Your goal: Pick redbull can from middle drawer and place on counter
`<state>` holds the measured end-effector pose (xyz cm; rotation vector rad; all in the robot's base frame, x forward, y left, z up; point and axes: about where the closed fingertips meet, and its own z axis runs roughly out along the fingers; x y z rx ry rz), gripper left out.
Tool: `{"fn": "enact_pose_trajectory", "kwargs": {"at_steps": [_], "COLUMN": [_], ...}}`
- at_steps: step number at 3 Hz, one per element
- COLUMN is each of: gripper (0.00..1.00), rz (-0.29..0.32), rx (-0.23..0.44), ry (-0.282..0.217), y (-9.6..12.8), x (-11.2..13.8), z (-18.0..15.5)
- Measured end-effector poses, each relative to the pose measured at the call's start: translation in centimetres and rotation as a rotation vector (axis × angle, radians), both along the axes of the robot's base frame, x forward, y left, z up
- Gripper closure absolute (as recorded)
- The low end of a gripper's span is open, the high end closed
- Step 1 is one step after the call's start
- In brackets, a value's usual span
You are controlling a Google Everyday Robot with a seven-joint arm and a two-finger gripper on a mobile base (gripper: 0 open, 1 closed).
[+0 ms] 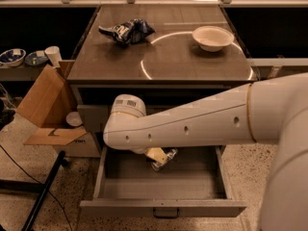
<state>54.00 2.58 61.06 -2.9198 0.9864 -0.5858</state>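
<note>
The middle drawer (pixel 192 179) is pulled open below the counter (pixel 192 69), with a dark bar handle on its front. The redbull can (pixel 164 160), small and silvery, lies tilted on the drawer floor near the back, left of centre. My gripper (pixel 157 155) hangs from the white wrist down into the drawer, right at the can and touching or overlapping its left side. My white arm crosses the view from the right and hides the upper back of the drawer.
A dark blue-and-white snack bag (pixel 126 31) and a white bowl (pixel 212 36) sit on the counter. An open cardboard box (pixel 45 105) stands left of the cabinet, with a black stand leg (pixel 41 196) below it. Small bowls (pixel 12 57) and a cup (pixel 52 56) sit on a shelf at left.
</note>
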Motion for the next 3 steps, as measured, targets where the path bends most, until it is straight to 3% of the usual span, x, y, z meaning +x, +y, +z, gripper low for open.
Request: {"fn": "enact_pose_trajectory", "kwargs": {"at_steps": [1, 3], "gripper": [0.0, 0.0], "rz": [0.021, 0.031], "rx": [-0.015, -0.029], "ry": [-0.026, -0.054], "y": [0.5, -1.9], "x": [0.8, 1.4], "z": [-3.2, -7.7]}}
